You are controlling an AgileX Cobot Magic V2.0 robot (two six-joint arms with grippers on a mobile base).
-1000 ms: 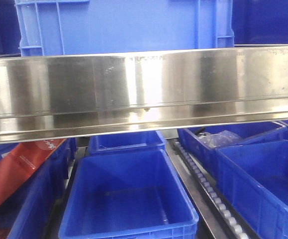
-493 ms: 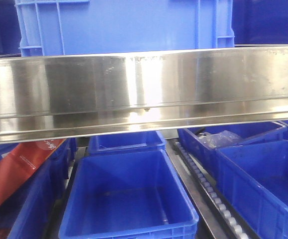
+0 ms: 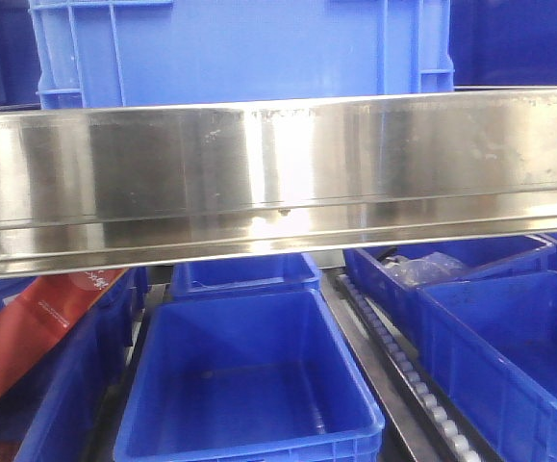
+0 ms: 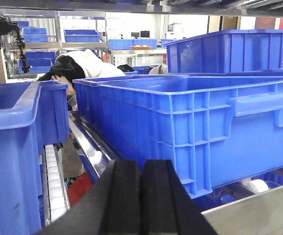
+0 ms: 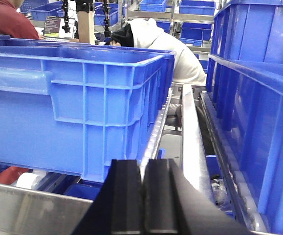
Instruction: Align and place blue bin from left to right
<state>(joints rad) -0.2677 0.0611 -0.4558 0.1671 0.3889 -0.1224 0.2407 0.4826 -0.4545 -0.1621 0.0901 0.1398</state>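
Observation:
The blue bin (image 3: pixel 240 48) stands on the upper shelf behind a steel rail, with only its ribbed front wall showing in the front view. In the left wrist view the blue bin (image 4: pixel 205 132) fills the right side, and my left gripper (image 4: pixel 141 169) sits shut and holding nothing just below and in front of its left corner. In the right wrist view the blue bin (image 5: pixel 58 112) fills the left side. My right gripper (image 5: pixel 143 166) is shut on nothing, low by the bin's right corner. Neither gripper shows in the front view.
A wide steel rail (image 3: pixel 278 173) crosses the front view. Below it lie open blue bins (image 3: pixel 249 385), a roller track (image 3: pixel 403 375) and a red package (image 3: pixel 37 327). Other bins flank the shelf (image 4: pixel 14 147) (image 5: pixel 258 112). A person in a white hoodie (image 5: pixel 165 44) leans behind.

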